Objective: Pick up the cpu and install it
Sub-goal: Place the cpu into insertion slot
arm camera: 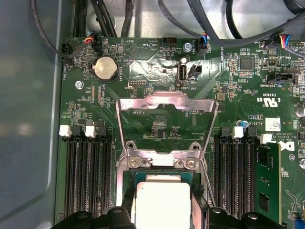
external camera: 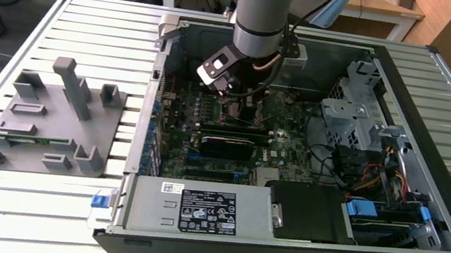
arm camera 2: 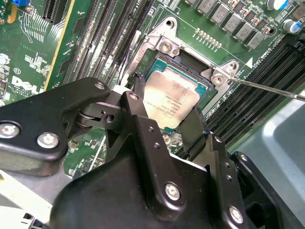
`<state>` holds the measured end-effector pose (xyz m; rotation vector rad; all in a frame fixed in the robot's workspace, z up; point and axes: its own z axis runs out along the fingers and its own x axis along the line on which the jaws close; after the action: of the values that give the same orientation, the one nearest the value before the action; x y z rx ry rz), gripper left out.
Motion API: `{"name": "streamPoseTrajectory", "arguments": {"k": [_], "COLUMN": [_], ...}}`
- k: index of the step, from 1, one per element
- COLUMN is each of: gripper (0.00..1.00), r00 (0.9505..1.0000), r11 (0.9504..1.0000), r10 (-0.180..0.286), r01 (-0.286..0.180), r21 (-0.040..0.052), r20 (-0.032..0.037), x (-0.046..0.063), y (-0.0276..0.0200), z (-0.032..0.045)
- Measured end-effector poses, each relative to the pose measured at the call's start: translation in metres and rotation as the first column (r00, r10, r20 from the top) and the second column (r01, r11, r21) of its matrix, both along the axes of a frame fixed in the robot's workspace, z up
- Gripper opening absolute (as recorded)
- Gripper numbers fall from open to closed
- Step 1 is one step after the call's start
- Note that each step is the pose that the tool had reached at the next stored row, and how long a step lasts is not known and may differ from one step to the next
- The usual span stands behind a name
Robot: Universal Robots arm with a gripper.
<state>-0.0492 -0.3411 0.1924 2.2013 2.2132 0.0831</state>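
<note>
The cpu is a flat square chip with a silvery top. It lies level at the motherboard socket between my two black fingers, which press against two opposite edges. In both wrist views my gripper is shut on the chip. In the first wrist view the cpu sits just below the raised metal load plate, with my gripper around it. In the exterior view my gripper reaches down into the open computer case, over the motherboard's upper middle.
Rows of black memory slots flank the socket on both sides. A thin metal socket lever sticks out beside it. A grey plastic fixture tray stands on the slatted table at the exterior view's left. A drive cage and cables line the case's right side.
</note>
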Motion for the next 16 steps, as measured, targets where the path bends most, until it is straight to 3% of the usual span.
{"name": "streamPoseTrajectory", "arguments": {"k": [8,10,11,16], "gripper": [0.54,0.55,0.62,0.62], "r00": [1.0,1.0,1.0,1.0], "r11": [1.0,1.0,1.0,1.0], "r10": [0.0,0.0,0.0,0.0], "r01": [0.0,0.0,0.0,0.0], "r21": [-0.0001,0.0001,0.0,-0.0001], "r20": [-0.0001,0.0001,0.0,-0.0001], "x": [0.0,0.0,0.0,0.0], "y": [0.0001,0.0001,0.0001,0.0], "z": [-0.0001,-0.0002,-0.0002,-0.0002]}}
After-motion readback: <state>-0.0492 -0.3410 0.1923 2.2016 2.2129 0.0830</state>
